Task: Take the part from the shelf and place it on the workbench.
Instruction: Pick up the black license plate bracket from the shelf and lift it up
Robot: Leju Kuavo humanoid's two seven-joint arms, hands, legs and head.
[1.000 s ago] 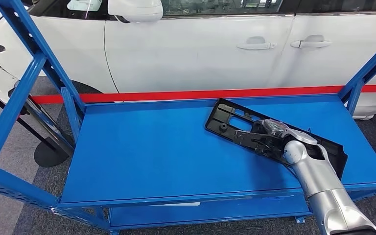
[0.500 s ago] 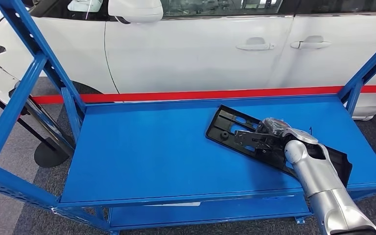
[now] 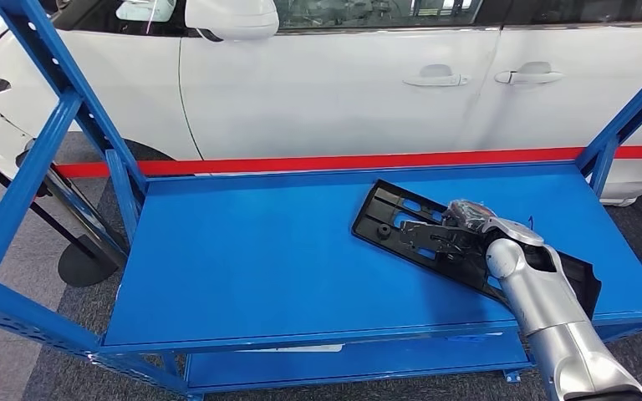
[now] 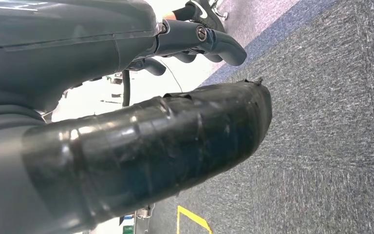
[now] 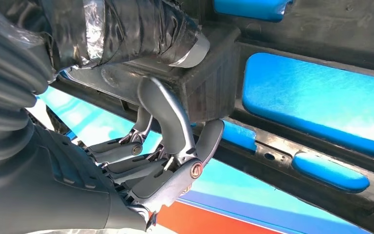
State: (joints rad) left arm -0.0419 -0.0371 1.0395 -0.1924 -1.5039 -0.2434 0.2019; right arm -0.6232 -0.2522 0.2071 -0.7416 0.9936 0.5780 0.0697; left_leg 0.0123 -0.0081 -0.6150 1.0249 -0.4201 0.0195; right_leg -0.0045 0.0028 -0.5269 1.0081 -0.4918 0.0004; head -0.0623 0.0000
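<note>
Head view: right robot hand (image 3: 466, 224) clamps the black part (image 3: 401, 219) on blue shelf (image 3: 259, 259).

Matt black plastic part (image 3: 401, 219), glossy (likely painted-metal) shelf (image 3: 259, 259)

One black part (image 3: 401, 219), one blue shelf (image 3: 259, 259), one white car (image 3: 343, 83).

R arm (image 3: 543, 309) reaching fwd, right hand (image 3: 460, 230) fingers (image 5: 170, 122) curled round part (image 3: 401, 219); left hand (image 4: 141, 141) hanging, fingers curled, nothing held
</note>
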